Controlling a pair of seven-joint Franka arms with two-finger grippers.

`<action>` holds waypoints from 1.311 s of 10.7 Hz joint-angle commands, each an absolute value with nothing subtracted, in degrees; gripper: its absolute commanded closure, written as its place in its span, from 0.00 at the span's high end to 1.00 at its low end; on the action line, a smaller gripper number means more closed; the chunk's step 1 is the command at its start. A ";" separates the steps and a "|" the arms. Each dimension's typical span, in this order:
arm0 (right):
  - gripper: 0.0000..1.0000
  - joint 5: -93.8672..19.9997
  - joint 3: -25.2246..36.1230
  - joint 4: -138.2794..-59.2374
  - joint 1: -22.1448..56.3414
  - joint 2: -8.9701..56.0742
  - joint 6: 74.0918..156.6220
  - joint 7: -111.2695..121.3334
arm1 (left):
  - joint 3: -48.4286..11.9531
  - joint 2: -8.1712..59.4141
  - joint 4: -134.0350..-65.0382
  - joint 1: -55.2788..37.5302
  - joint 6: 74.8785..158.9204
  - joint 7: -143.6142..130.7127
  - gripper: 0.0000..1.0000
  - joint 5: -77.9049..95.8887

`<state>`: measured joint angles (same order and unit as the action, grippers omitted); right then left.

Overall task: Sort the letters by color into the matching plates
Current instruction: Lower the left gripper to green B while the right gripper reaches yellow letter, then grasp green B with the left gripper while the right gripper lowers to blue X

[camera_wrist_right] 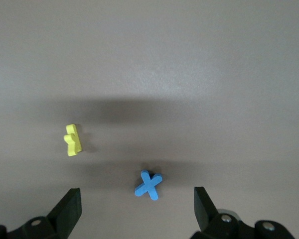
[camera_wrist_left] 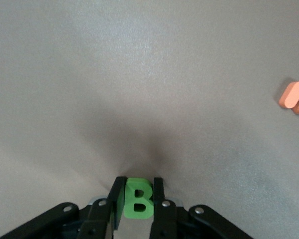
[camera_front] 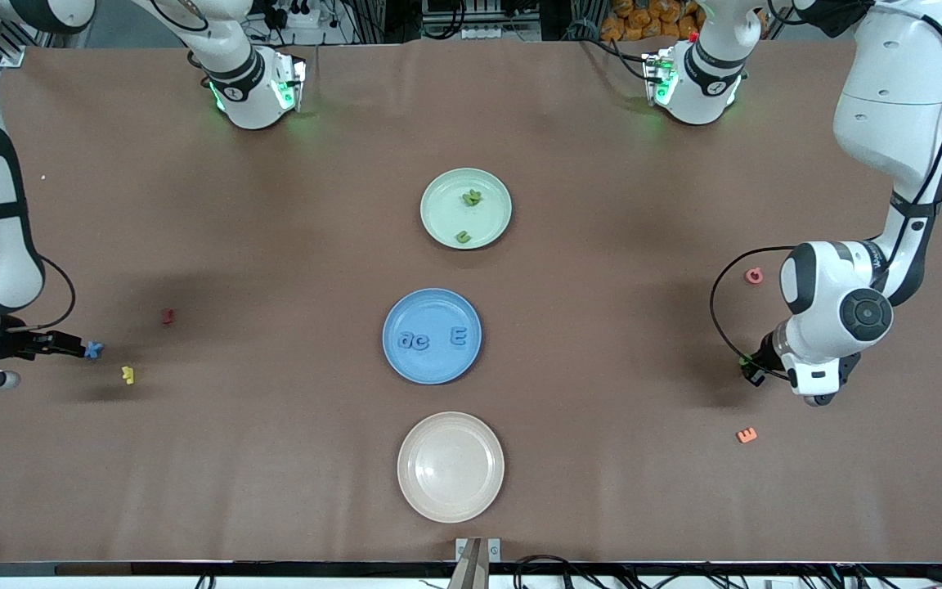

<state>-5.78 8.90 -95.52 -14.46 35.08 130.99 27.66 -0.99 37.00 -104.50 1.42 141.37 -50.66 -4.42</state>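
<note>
Pincer (camera_wrist_left: 138, 199) of left arm clamps green B (camera_wrist_left: 138, 200) — right pincer (camera_wrist_right: 137, 209) gapes.

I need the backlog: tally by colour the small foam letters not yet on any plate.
Blue foam X: 1
Green foam B, held in the left gripper: 1
Dark red foam letter: 1
Yellow foam letter: 1
Pink foam letter: 1
Orange foam letter: 1
Total: 6

Left end effector (camera_wrist_left: 138, 201) clamped, right end effector (camera_wrist_right: 138, 209) spread wide
</note>
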 commanded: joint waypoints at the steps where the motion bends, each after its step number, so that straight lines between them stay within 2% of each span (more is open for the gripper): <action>1: 1.00 -5.19 7.73 -98.60 -16.35 36.47 136.65 28.04 | -1.32 36.56 -105.38 0.44 141.59 -50.44 0.00 -2.46; 4: 1.00 -5.19 7.73 -100.45 -17.05 37.79 141.14 28.21 | -2.45 35.25 -104.94 0.44 141.24 -53.43 0.00 -2.46; 6: 1.00 -5.27 7.65 -100.63 -17.05 38.40 142.63 28.39 | -5.26 32.71 -105.03 0.09 137.49 -57.45 0.00 -2.72; 9: 1.00 -5.27 7.65 -100.72 -17.05 39.46 144.14 28.48 | -7.38 28.92 -104.94 -7.26 128.52 -68.25 0.00 -3.25; 12: 1.00 -5.36 7.56 -102.64 -17.05 39.38 146.58 28.48 | -8.96 28.30 -105.03 -13.61 124.03 -76.52 0.00 -2.56; 14: 1.00 -5.36 7.56 -103.88 -17.31 39.11 147.30 28.48 | -14.64 28.30 -104.50 -14.24 122.79 -84.43 0.00 -2.46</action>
